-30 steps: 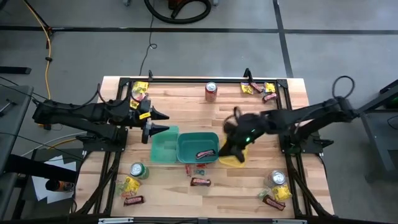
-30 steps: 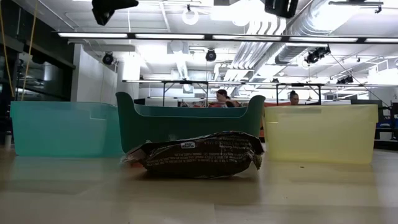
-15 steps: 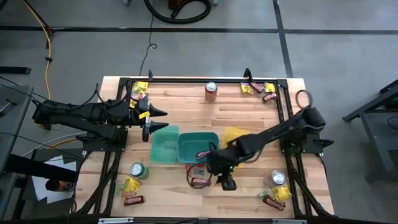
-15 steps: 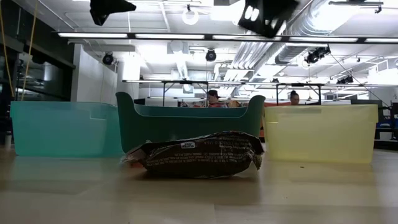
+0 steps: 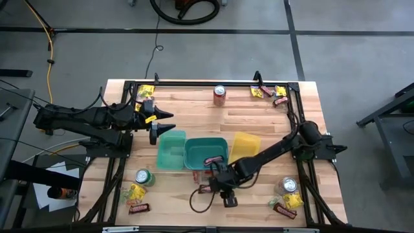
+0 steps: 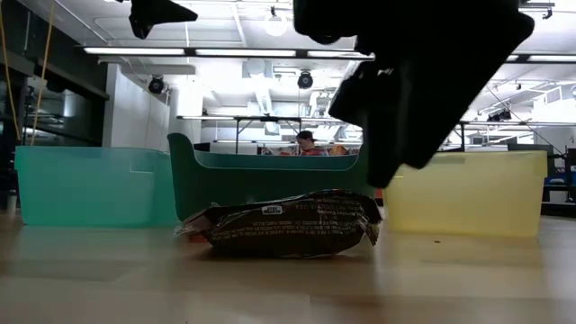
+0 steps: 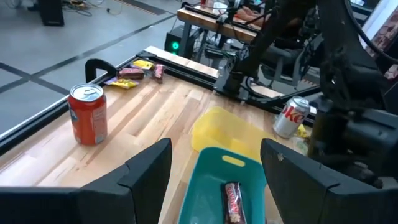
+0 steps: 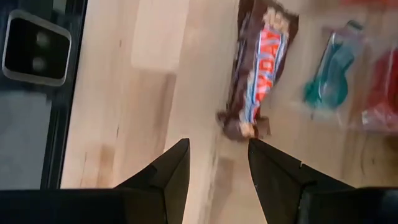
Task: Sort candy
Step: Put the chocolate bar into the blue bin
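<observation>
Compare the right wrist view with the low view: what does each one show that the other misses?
Only the right wrist view shows the small green and red wrappers beside the bar. Only the low view shows the light teal bin, dark teal bin and yellow bin, with people in the room behind. Both show the brown candy bar lying on the table, uncaught.
</observation>
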Robot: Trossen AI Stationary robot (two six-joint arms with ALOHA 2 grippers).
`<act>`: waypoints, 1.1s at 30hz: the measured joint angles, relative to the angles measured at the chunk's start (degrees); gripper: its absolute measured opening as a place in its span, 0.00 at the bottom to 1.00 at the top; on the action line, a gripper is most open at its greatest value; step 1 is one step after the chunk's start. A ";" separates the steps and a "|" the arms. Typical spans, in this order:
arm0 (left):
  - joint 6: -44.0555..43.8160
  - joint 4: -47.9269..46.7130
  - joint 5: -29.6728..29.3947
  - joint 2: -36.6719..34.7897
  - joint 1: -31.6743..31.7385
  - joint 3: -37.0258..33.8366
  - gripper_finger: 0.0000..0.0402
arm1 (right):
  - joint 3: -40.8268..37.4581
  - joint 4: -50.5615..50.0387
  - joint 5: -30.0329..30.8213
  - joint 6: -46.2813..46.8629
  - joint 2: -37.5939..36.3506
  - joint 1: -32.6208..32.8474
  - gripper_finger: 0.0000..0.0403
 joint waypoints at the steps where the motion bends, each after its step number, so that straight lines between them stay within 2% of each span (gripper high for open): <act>1: -0.02 0.00 -0.17 0.00 0.00 0.00 0.58 | 0.00 1.04 1.41 1.06 0.14 0.48 0.39; 9: -0.09 0.00 -0.25 0.00 0.00 0.00 0.58 | 0.00 3.86 14.37 3.48 0.35 3.31 0.39; 19: -0.02 -0.12 -0.25 0.00 0.00 0.00 0.58 | -0.04 8.24 14.26 3.50 4.32 3.44 0.39; 22: -0.02 -0.11 -0.25 0.00 0.00 0.00 0.58 | 0.43 7.31 14.29 3.50 4.29 3.44 0.31; 26: -0.04 -0.04 -0.33 0.02 0.00 0.00 0.58 | 2.68 1.19 13.09 2.14 2.84 3.42 0.06; 28: -0.04 0.10 -0.79 0.00 0.00 0.00 0.58 | 3.46 -3.31 12.97 0.69 1.12 3.44 0.04; 33: -0.02 0.33 -1.84 0.02 -0.02 0.02 0.58 | 3.93 -12.60 17.00 -2.83 -7.25 2.51 0.01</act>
